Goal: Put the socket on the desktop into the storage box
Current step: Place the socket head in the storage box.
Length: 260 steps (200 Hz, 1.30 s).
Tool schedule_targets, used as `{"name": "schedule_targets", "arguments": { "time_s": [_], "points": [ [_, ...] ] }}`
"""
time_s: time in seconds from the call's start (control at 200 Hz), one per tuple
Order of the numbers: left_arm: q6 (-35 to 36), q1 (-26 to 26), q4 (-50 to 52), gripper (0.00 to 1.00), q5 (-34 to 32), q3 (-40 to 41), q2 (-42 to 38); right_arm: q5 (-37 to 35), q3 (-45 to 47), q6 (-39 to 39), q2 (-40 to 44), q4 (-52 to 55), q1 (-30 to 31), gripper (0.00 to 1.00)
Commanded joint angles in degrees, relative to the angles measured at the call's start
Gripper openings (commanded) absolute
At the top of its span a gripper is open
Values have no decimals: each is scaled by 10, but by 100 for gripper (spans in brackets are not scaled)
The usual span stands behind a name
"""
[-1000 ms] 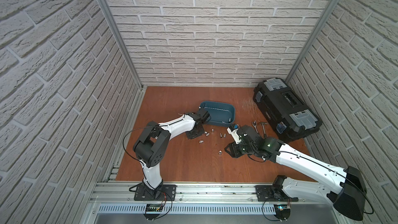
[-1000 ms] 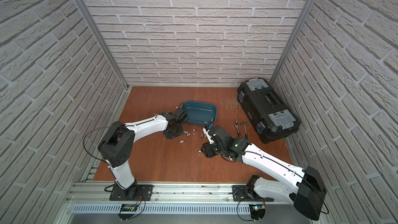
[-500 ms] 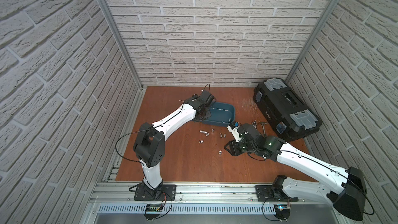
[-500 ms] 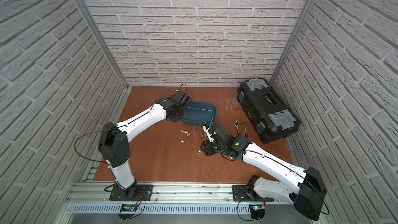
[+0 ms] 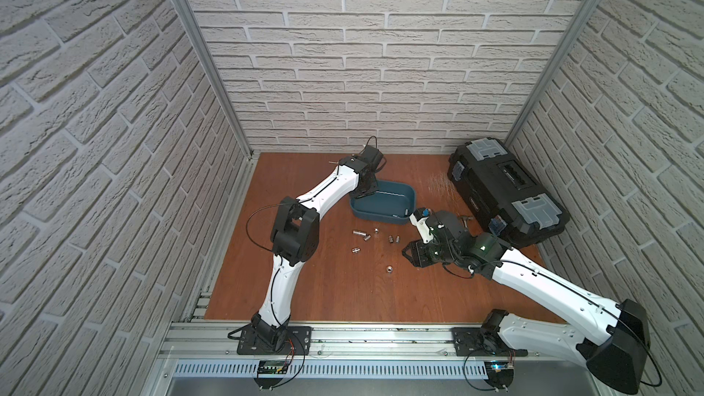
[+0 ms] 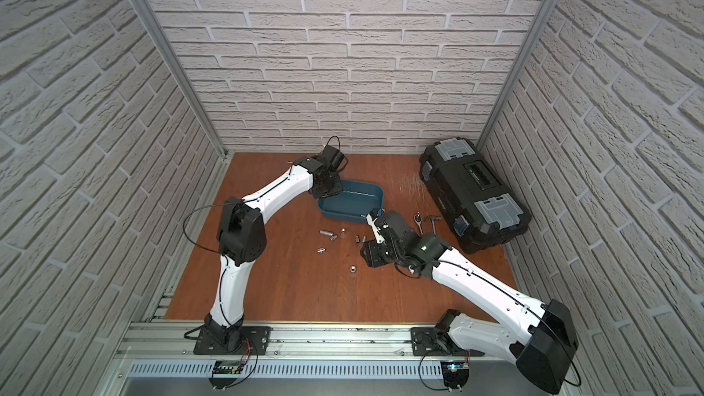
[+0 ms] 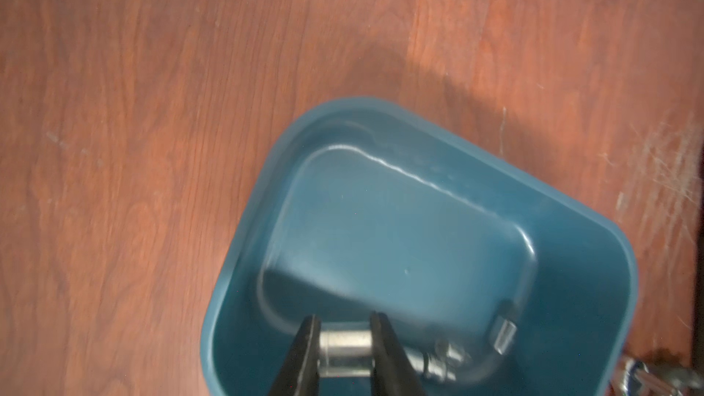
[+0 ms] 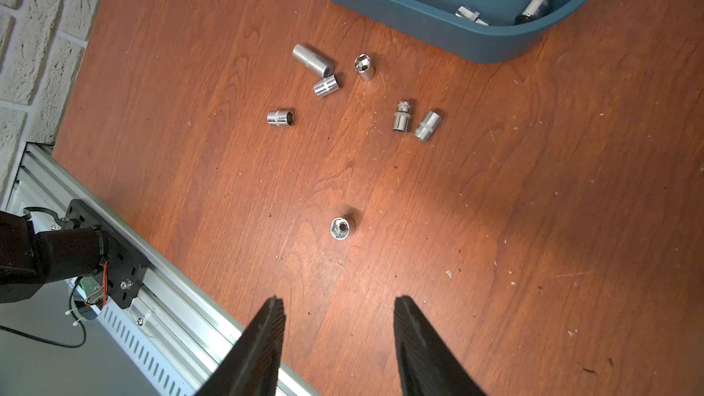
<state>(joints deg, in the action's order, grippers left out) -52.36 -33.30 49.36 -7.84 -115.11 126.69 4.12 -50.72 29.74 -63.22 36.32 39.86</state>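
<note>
Left hand (image 7: 344, 320): fingers clamped on a chrome socket (image 7: 344, 348), which bridges the narrow gap between them. It hangs within the outline of the storage box (image 7: 400, 222), over one end, not yet let go (height above the box floor not readable from the wrist view). Other sockets (image 7: 503, 333) already lie on that floor.

Right hand (image 8: 338, 299): fingers well apart, nothing between them, hovering over bare desk (image 8: 533, 203). Straight ahead of it an upright socket (image 8: 342, 228) stands alone, opening up. Six more loose sockets (image 8: 326, 85) lie scattered between that one and the box's near wall. Four of them sit in two pairs, touching or just beside each other.

Handling, my judgement:
- **Material:** small solid steel pieces, stiff and dense for their size. They are polished and therefore slippery, and on their sides they will roll at a nudge.
- **Best hold:** across the round flank at mid-length, fingers square to the barrel, so the piece cannot squirt out.
- **Upright one:** the easiest take. Come down from above and pinch the wall on both sides.
- **Paired ones:** a finger may knock the neighbour away, so take the outer piece first.
- **Release:** low in the box. A dropped socket will bounce, though it won't break.

Black toolbox (image 5: 503, 192) sits closed at the side, not involved.
</note>
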Motion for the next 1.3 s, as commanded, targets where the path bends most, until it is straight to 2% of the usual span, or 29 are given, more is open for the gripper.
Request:
{"name": "schedule_targets", "arguments": {
  "time_s": [0.0,0.28,0.54,0.68,0.87,1.295],
  "points": [
    [20,8,24,15,7,-31,28,-3,7,8,15,1,-7,52],
    [22,20,21,17,24,-43,74,-3,15,7,21,3,-15,52],
    [22,20,22,21,28,-45,87,-2,22,7,25,5,-21,52],
    [21,20,24,31,26,-42,87,-1,24,7,26,4,-23,52],
    [22,17,22,41,20,-40,76,0,23,7,28,8,-25,52],
    [66,-7,6,46,24,-24,-1,-19,4,-2,30,40,-26,54]
  ]
}}
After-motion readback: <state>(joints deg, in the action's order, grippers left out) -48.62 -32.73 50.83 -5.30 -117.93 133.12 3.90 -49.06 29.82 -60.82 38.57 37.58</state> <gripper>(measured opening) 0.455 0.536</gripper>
